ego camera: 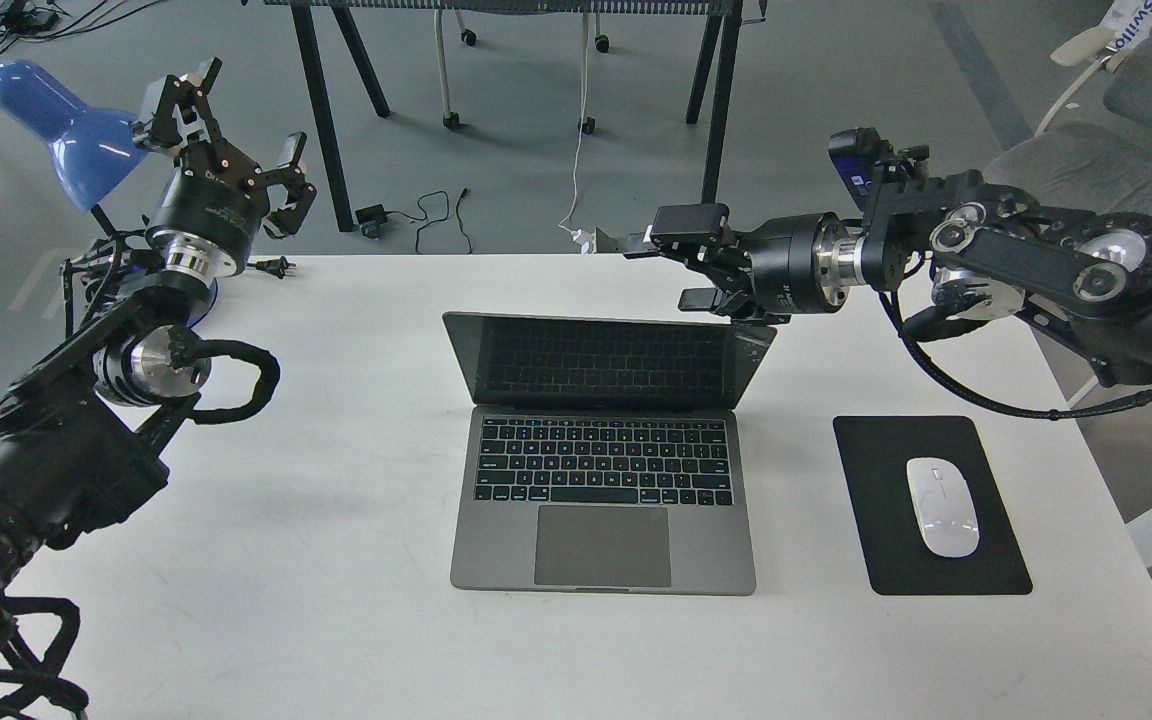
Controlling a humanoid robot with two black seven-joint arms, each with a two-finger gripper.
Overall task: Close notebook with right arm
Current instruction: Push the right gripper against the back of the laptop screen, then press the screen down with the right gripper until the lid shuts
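Observation:
The notebook [604, 470], a slim grey laptop with black keys and a black screen, stands open in the middle of the white table [336, 600]. Its lid leans forward a little. My right arm reaches in from the right, and my right gripper [691, 270] is open, with its fingers spread just behind and above the lid's top right corner. I cannot tell whether it touches the lid. My left gripper [236, 125] is open and empty, raised at the far left beside the blue lamp [61, 130].
A black mouse pad [936, 560] with a white mouse [942, 506] lies to the right of the notebook. A plug and cable [271, 266] lie at the table's back left edge. Table legs, chairs and cables stand on the floor behind.

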